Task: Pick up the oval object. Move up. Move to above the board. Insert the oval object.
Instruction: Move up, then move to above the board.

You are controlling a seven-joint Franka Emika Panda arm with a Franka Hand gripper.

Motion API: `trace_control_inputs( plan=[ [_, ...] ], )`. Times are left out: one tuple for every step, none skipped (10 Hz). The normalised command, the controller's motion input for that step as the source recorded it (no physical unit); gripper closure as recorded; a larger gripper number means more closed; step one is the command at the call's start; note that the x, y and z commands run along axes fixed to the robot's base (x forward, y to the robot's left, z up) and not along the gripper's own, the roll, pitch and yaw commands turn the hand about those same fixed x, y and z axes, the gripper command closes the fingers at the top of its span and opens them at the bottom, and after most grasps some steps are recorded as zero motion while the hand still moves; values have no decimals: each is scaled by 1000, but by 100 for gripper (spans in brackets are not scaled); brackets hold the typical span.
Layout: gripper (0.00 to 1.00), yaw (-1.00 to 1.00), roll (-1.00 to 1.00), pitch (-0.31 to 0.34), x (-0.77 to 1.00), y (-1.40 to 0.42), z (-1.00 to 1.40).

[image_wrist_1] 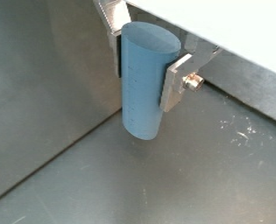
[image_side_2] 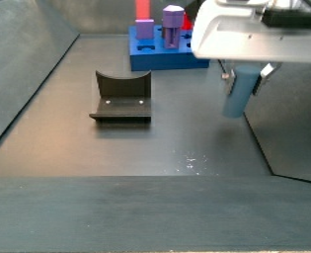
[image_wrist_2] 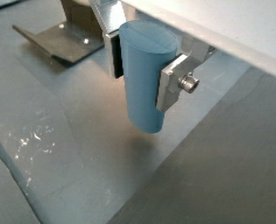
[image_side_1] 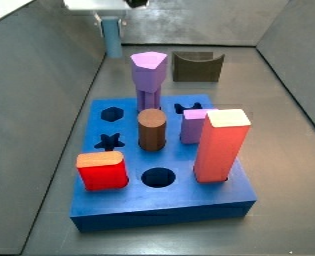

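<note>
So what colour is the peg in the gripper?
Pale blue-grey oval object in the gripper, clearest in a wrist view.

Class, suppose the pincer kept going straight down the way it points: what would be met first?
Probably the bare grey floor. The pincer grips the oval object upright, and the peg's lower end would touch first. Nothing else shows beneath it; the fixture and board sit aside.

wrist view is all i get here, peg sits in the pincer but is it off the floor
Observer: Yes. In a side view the oval object hangs in the pincer clear of the floor.
Operator: where's the board
Observer: The board is apart from the peg, with the fixture behind it.
Operator: any holes free
Observer: Several. A round-looking one near the board's front edge is open, beside a red block.
</note>
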Motion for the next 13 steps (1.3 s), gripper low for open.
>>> trace_control_inputs(
  plan=[
    [100, 4, 75, 86, -19, -2, 387],
    [100, -1, 111, 90, -23, 7, 206],
    [100, 145, 67, -58, 160, -149, 1000],
    [100, 145, 83, -45, 164, -155, 1000],
    [100, 122, 91, -5, 150, -148, 1000],
    [100, 82, 105, 38, 130, -131, 1000],
    [100, 69, 113, 59, 124, -127, 1000],
    [100, 46, 133, 99, 106, -111, 1000],
    [100, 42, 140, 105, 97, -104, 1000],
    [100, 38, 141, 105, 82, -94, 1000],
    [100, 33, 123, 96, 72, -85, 1000],
    [100, 28, 99, 89, 58, -72, 1000],
    [100, 26, 91, 86, 53, -71, 1000]
  ],
)
